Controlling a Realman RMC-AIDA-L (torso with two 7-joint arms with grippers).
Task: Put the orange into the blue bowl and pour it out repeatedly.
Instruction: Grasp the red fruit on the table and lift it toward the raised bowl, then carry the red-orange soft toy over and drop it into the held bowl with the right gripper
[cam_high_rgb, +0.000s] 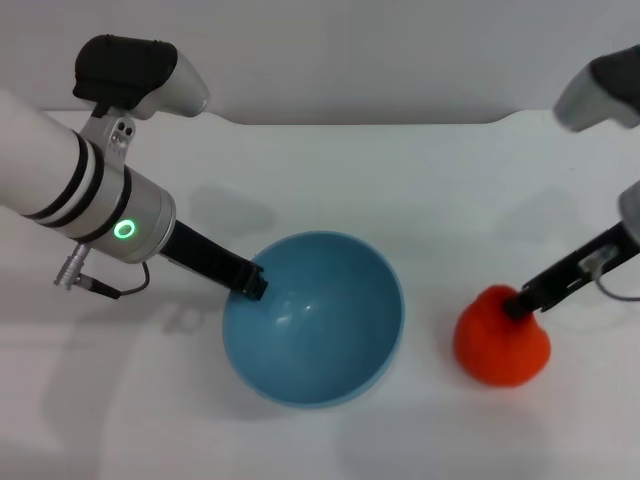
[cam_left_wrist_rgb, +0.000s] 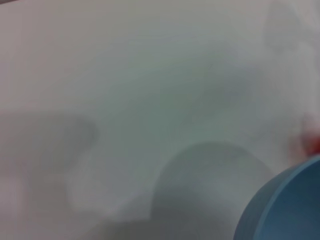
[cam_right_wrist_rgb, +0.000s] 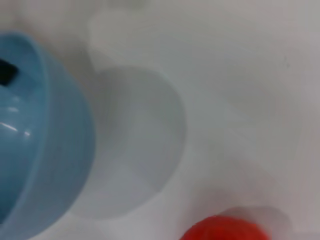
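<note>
Left gripper (cam_high_rgb: 255, 282) sits on the far-left rim of the blue bowl (cam_high_rgb: 315, 320), its dark fingers pinching the wall there as far as I can see from the head view, with one tip showing on the inner side of the rim. Just beyond that grip, the bowl opens away from the gripper toward the robot's right, and I see nothing inside it. It looks tipped a little, its mouth turned up toward the camera, though I cannot tell whether its base is off the table (cam_high_rgb: 420, 180). From the left wrist view I only catch a slice of the bowl's outer wall (cam_left_wrist_rgb: 285, 210) against the white surface.

Right gripper (cam_high_rgb: 520, 300) is down on the orange (cam_high_rgb: 503, 337), its dark tip touching the fruit's upper side. I cannot tell how far its fingers are spread, but they are closing on the fruit. The orange rests on the table directly under that tip, well apart from the bowl, which lies off to the gripper's left. From the right wrist view the orange (cam_right_wrist_rgb: 225, 229) shows only its top edge, with the bowl's side (cam_right_wrist_rgb: 60, 150) farther off.
</note>
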